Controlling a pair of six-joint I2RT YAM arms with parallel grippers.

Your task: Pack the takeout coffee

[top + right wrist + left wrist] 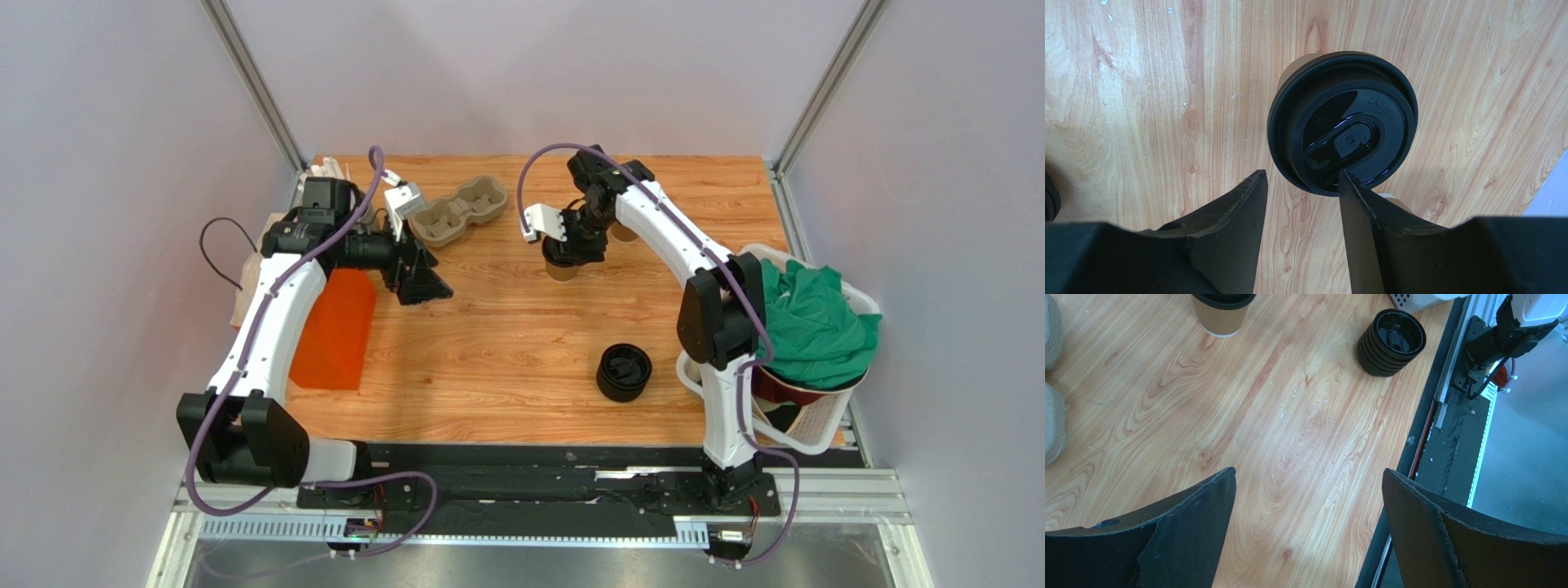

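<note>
The takeout coffee (562,268) is a brown paper cup with a black lid, standing upright on the wooden table at centre back. In the right wrist view its lid (1343,122) lies just beyond my fingertips. My right gripper (574,245) hovers over it, open (1303,184), with nothing between the jaws; the right finger (1361,214) overlaps the lid's near rim in view. My left gripper (420,279) is open and empty (1309,478) above bare table, left of the cup. The cup also shows at the top of the left wrist view (1223,309).
A pulp cup carrier (456,208) lies at the back, left of the coffee. A stack of black lids (623,371) (1392,334) stands near the front. A white basket (846,417) holding green cloth (816,325) is at the right edge. An orange flat object (334,328) lies at the left.
</note>
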